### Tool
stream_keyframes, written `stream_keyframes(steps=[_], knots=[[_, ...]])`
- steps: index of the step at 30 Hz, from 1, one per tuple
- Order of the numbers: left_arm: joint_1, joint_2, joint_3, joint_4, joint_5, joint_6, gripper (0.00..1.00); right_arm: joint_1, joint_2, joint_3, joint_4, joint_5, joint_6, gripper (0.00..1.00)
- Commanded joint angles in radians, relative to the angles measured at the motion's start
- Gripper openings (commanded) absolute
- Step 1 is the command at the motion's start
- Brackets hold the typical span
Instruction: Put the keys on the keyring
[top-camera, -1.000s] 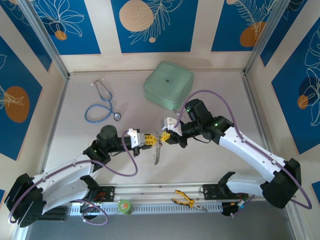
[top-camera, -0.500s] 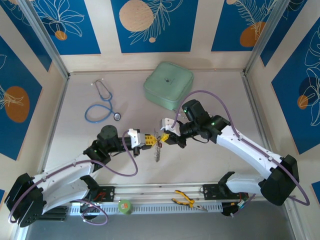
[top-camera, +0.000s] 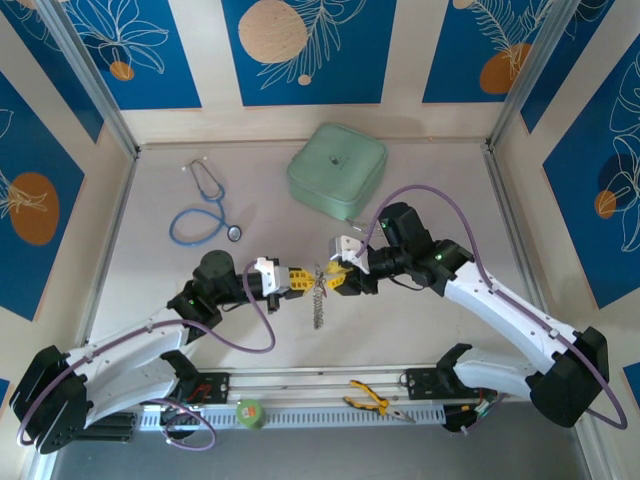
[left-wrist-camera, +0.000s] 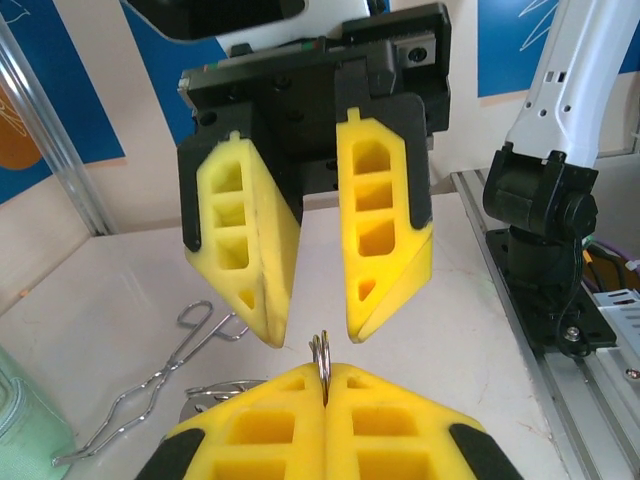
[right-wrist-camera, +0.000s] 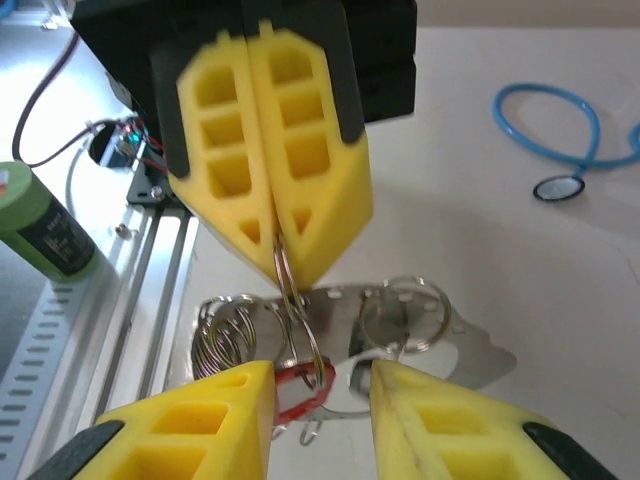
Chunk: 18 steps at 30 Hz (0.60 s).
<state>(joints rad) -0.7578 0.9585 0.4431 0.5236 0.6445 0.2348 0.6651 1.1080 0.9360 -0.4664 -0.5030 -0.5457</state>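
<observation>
Both grippers nose to nose over mid-table.

Left gripper: clenched, yellow fingertips pressed flat together, pinching the thin silvery wire keyring at its top edge. In the left wrist view, wire poking up edge-on from the seam between the pads.

Keyring hanging below that grip, strung with flat silver metal pieces and a coiled wire spring. Whole bunch dangling between the two grippers in the top view; whether its lower end is touching the table, cannot tell.

Right gripper: released, jaws partly open, straddling the lower arc of the loop. Small key with red oblong plastic tag sitting in the gap, hooked on the wire. Any contact between the right fingers and tag or wire: cannot tell.

Elsewhere:
- mint-green square zip case, far centre
- blue-tubed stethoscope, far left, well apart from the grippers
- yellow-handled pliers and green cylindrical container on the near rail by the arm bases
</observation>
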Motion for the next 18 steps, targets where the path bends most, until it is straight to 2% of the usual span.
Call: stream_keyframes(steps=[1,5,13,18], knots=[[-0.005,0.003,-0.004,0.070,0.041,-0.021,0.00,0.008,0.010,-0.005,0.037,-0.071,0.039,0.31],[-0.005,0.001,-0.004,0.070,0.043,-0.024,0.00,0.021,0.021,-0.006,0.059,-0.090,0.050,0.30],[-0.005,0.012,-0.004,0.087,0.057,-0.033,0.00,0.033,0.044,-0.011,0.092,-0.109,0.068,0.21],[-0.005,0.026,0.002,0.115,0.064,-0.043,0.00,0.033,0.058,-0.005,0.088,-0.115,0.059,0.00]])
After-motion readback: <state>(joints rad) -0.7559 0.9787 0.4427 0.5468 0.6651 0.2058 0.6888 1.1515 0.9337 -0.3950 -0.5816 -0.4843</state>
